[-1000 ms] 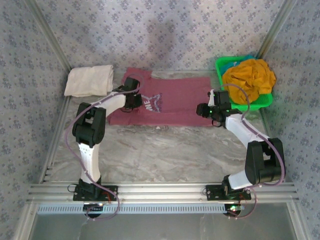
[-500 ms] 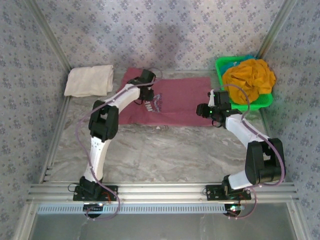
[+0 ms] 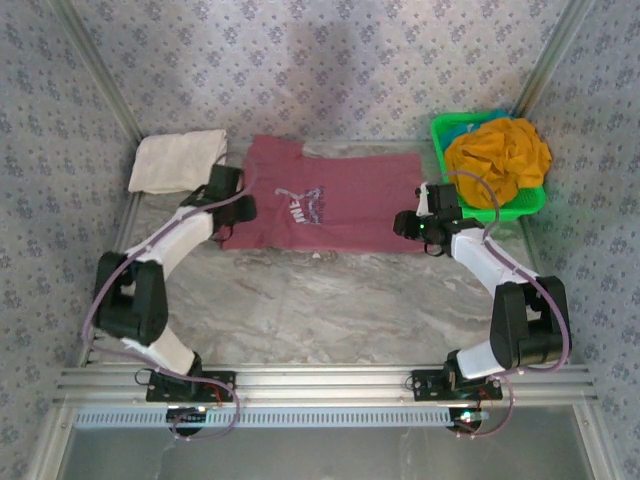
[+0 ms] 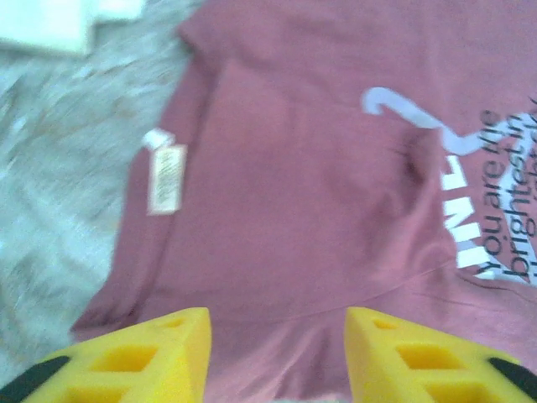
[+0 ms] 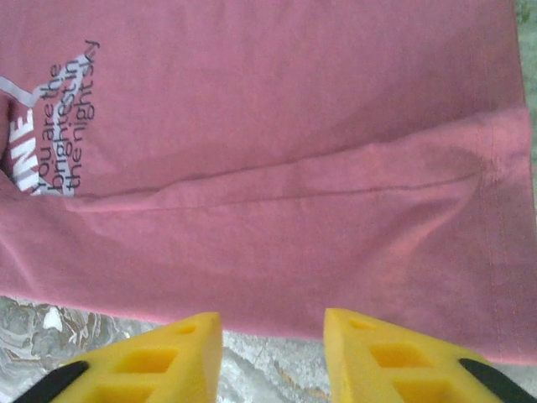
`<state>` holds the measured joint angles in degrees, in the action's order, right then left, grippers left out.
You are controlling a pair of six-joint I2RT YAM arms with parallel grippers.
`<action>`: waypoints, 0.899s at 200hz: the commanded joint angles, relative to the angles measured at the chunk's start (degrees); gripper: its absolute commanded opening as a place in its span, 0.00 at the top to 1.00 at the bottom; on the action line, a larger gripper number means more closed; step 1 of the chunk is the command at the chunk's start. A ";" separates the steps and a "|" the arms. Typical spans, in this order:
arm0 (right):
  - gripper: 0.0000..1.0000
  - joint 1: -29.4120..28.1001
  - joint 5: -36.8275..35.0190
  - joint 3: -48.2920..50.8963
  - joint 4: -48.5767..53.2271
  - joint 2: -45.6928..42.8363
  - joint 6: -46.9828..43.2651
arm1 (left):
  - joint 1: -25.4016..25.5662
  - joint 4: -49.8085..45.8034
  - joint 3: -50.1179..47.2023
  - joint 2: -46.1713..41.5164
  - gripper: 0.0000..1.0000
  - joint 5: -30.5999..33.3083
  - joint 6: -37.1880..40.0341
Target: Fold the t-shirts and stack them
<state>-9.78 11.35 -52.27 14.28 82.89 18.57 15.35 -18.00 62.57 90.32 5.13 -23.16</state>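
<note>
Swinging back from the print, the left gripper (image 4: 277,336) now hovers over the left end of the maroon cloth t-shirt with the white star print (image 3: 340,205), jaws apart and empty. That shirt lies flat on the grey marbled table (image 3: 330,300), far middle, long axis left-right, neck label left, hem right. The right gripper (image 5: 273,327) hangs over its near-right hem, jaws apart, holding nothing.

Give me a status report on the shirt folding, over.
Left gripper open over maroon t-shirt, left end; right gripper open at its near right edge. Shirt flat, unheld. Mustard t-shirt heaped in green basket, nothing in the way.
</note>
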 commanded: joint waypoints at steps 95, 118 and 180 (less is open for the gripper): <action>0.86 -0.03 -1.51 -4.90 3.94 13.90 5.49 | -6.84 3.98 -8.91 5.91 0.74 -10.32 -3.12; 0.86 1.41 -1.88 -6.18 6.15 17.08 6.33 | -8.30 1.50 -9.08 6.10 0.75 -10.47 -3.12; 0.86 3.22 -2.38 -1.40 7.37 15.62 7.54 | -10.35 -2.73 -14.08 2.43 0.76 -11.14 -2.77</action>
<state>-7.27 9.65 -55.94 18.70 99.81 24.69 5.23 -16.60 50.48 95.29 -5.15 -26.20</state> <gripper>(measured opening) 0.144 0.245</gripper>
